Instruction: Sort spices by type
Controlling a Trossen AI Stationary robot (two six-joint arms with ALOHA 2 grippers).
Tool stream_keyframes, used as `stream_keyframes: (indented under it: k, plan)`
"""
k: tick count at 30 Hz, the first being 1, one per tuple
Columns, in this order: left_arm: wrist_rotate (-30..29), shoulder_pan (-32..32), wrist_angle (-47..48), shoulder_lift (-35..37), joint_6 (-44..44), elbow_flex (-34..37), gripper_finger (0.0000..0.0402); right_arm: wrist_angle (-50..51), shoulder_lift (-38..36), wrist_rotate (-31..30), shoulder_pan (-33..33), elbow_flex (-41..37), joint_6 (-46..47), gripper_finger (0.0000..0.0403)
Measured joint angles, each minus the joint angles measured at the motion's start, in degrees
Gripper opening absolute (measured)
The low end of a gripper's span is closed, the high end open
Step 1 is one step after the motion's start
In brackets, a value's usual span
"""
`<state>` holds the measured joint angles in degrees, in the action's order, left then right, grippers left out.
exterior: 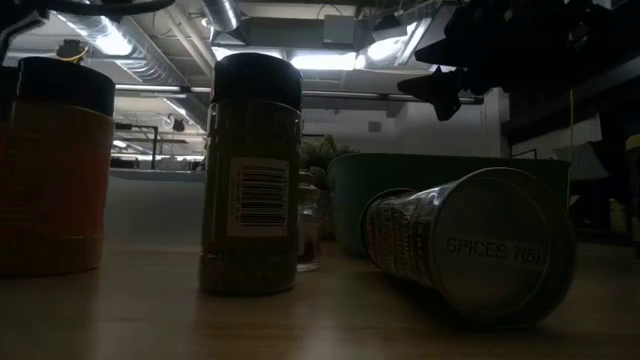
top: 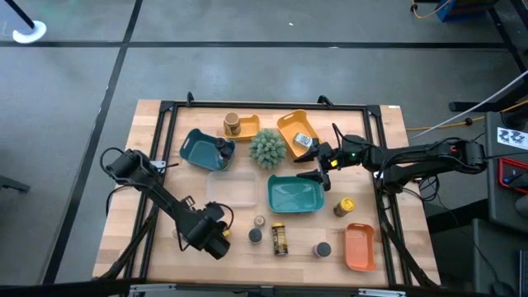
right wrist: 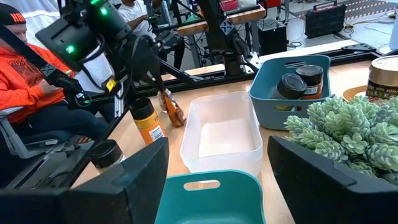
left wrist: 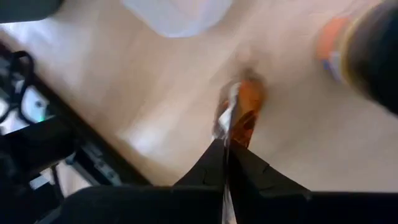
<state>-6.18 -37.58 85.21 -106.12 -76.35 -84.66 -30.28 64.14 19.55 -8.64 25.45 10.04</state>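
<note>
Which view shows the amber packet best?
The right wrist view: the amber packet hangs side-on from the left gripper. The left wrist view shows it edge-on and blurred between shut fingers. The high and low views do not show it clearly. The right gripper is open near the teal tray.

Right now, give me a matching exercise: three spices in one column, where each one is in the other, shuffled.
1. sachet
2. amber packet
3. yellow-lidded jar

A. standing beside the teal tray
B. pinched in the left gripper
C. lying in the yellow tray next to the plant

Pairs: 1-C, 2-B, 3-A
</note>
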Motion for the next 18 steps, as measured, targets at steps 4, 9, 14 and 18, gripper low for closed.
stream_keyframes:
  k: [4, 9, 14, 18]
  plan:
    - [0.0, 0.0, 2.9, 2.7, -1.4, 0.0, 0.0002, 0.0, 0.0, 0.0, 0.0, 0.0, 0.0, 0.0273]
    - [-0.4, 0.0, 4.2, 7.4, -3.8, -0.1, 0.0001, 0.0, 0.0, 0.0, 0.0, 0.0, 0.0, 0.0273]
    - [-0.2, 0.1, 3.8, 9.8, -7.7, -0.1, 0.0008, 0.1, 0.0, 0.0, 0.0, 0.0, 0.0, 0.0273]
    - [1.9, 0.2, 3.6, 9.9, -6.8, -0.1, 0.0020, 0.3, 0.0, 0.0, 0.0, 0.0, 0.1, 0.0273]
